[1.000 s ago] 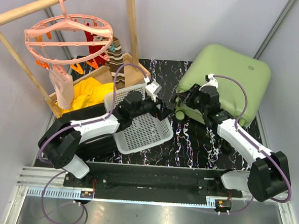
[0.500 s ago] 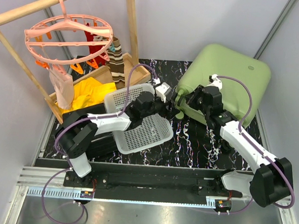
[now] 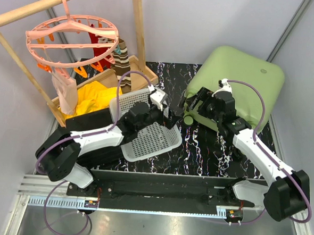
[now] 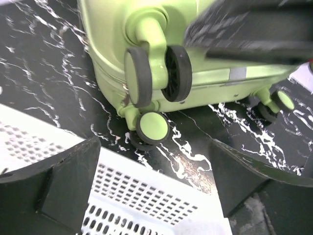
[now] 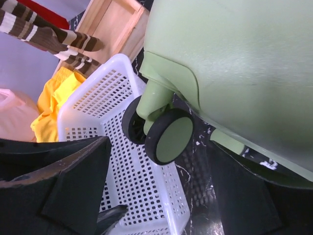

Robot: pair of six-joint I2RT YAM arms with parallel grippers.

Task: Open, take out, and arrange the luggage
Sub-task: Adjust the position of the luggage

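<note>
Luggage [image 3: 244,80], shut, at far right of counter [image 3: 208,152], wheels just beside white basket [image 3: 150,136]. Left tool [image 3: 170,116] and right tool [image 3: 193,104], jaws wide, empty, near wheeled corner. Possible slip or topple from a push on smooth shell.

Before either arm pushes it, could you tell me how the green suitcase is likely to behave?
The luggage probably slides when pushed: its wheels stick out at the side. Its hard shell looks stiff and smooth, so a grip may slip.
</note>
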